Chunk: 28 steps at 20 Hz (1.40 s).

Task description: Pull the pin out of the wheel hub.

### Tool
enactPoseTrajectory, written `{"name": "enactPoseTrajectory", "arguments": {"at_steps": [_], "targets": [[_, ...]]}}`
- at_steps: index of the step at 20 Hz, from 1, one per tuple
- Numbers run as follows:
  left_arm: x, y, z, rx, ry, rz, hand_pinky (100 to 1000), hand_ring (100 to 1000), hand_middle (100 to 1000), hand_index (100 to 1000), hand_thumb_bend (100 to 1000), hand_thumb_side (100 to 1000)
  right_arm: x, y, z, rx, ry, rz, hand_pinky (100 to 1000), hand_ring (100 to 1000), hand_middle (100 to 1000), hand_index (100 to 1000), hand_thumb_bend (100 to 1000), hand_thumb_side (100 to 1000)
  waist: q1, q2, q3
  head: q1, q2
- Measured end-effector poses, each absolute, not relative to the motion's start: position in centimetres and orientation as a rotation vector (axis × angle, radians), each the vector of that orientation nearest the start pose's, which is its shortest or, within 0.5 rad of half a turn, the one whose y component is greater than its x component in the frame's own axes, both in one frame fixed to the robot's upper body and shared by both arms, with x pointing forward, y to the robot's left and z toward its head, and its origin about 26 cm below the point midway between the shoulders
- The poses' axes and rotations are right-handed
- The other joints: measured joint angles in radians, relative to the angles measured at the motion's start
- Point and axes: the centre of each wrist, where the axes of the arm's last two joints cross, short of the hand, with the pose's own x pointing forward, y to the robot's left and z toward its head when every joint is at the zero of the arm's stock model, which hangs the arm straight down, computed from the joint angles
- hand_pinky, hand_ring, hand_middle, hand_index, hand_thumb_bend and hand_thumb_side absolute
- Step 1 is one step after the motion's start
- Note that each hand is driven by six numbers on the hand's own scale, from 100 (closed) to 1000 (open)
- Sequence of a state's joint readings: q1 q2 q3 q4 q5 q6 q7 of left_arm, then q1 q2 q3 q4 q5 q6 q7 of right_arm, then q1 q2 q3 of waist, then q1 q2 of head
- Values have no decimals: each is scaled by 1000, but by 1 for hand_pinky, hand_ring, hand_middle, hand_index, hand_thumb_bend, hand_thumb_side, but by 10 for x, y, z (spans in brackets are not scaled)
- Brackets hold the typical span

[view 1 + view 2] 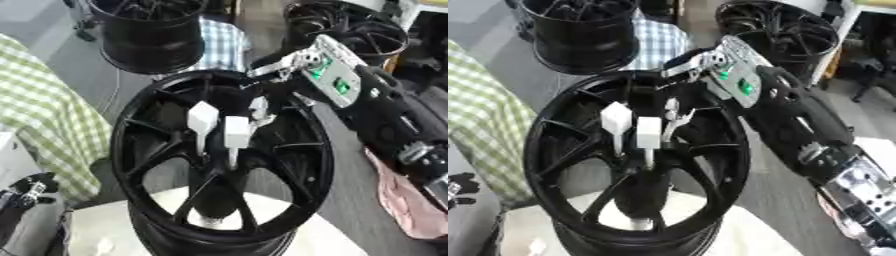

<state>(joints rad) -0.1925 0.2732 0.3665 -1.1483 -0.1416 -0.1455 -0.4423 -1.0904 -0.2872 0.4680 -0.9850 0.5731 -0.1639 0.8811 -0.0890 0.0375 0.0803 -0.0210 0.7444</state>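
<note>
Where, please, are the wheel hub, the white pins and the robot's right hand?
wheel hub (131, 150): left eye view, left rim.
white pins (203, 117): left eye view, left pin's head.
right hand (262, 107): left eye view, fingers by the pins.

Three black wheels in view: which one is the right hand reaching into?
The near wheel, the one with two white pins at its hub; the right hand reaches inside it. The two far wheels stand untouched.

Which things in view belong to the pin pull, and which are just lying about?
Job:
- wheel hub
- two white pins standing in its centre
- right hand, reaching in over the rim beside the pins

Lying about:
- two spare black wheels behind
- checked cloth at left
- left hand, idle, lower left
</note>
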Motion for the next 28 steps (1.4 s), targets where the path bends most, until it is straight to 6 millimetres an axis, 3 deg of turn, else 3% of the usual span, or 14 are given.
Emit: {"name": "enactPoseTrajectory", "arguments": {"at_steps": [5,9,11,23,28], "targets": [[298,407,-31,148,-1423,-318,711,756,651,799,322,661,468,-127,221,-256,-1229,2020,789,685,510,636,230,293,0,0,-2,0,0],[298,407,-31,148,-1423,-318,710,756,652,799,323,662,467,-128,224,-255,-1231,2022,827,810,768,888,400,413,0,0,-3,-1,0],[298,407,-31,148,-1423,-318,710,756,651,799,325,662,466,-128,225,-250,-1221,2032,837,828,807,921,403,419,0,0,-3,-1,0],[298,407,-31,148,-1423,-318,710,757,652,799,328,664,473,-135,210,-268,-1127,2051,839,828,803,909,355,341,0,0,-4,-2,-4],[298,407,-31,148,-1423,-318,710,758,653,799,329,664,477,-142,204,-265,-1106,2043,824,775,696,800,281,284,0,0,-4,-1,-4]]}}
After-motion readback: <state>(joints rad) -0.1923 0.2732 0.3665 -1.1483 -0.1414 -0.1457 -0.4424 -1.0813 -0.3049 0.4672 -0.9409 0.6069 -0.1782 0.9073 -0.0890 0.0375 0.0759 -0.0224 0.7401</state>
